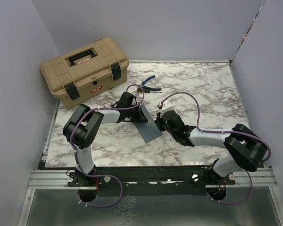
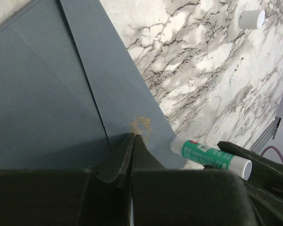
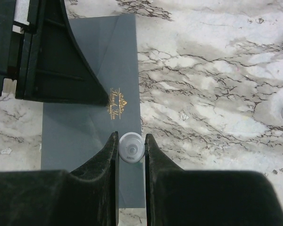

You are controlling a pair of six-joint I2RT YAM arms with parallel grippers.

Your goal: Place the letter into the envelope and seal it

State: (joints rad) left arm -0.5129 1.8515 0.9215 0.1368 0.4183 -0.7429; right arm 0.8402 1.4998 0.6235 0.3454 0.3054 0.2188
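The blue-grey envelope [image 1: 149, 126] lies flat on the marble table, with a gold print [image 3: 117, 102] near one edge. My left gripper [image 2: 133, 136] is shut with nothing between its jaws, and its tips rest on the envelope [image 2: 61, 94] beside that gold print. From the other side, my right gripper [image 3: 131, 141] is shut on a white and green glue stick [image 2: 210, 153]. The stick [image 3: 131, 147] points down at the envelope's [image 3: 85, 132] edge. The letter does not show in any view.
A tan toolbox [image 1: 85, 70] stands at the back left. Blue-handled pliers [image 1: 147, 84] lie behind the arms. A small white cap [image 2: 251, 20] stands on the marble to the right of the envelope. Grey walls close in the table.
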